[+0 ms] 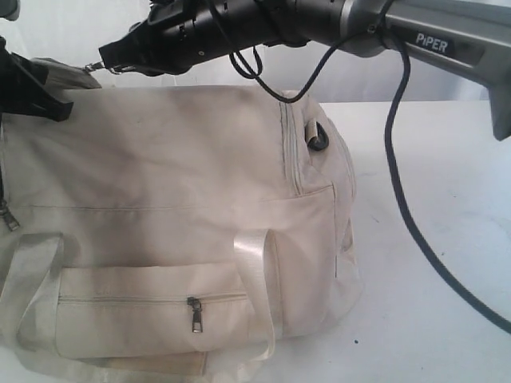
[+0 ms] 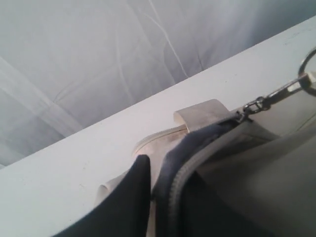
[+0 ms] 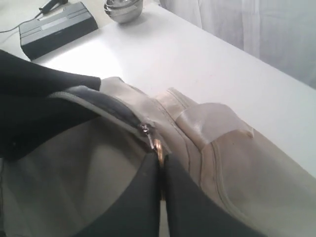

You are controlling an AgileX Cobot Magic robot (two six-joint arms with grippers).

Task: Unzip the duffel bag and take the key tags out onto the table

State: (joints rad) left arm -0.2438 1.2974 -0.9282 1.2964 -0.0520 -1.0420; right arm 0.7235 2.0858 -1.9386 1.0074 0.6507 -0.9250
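The cream duffel bag lies on the white table and fills the left and middle of the exterior view. My right gripper reaches across to the bag's far left top end. It is shut on the metal ring of the main zipper pull. The pull chain is stretched taut. My left gripper is at the same end, partly open at the bag's edge, where grey lining and zipper tape run beside its black finger. The key tags are hidden.
The side pocket faces front, zipped, with a dark pull. The right arm's black cable hangs over the table right of the bag. Beyond the bag's end are a black box and a metal bowl. A white curtain hangs behind.
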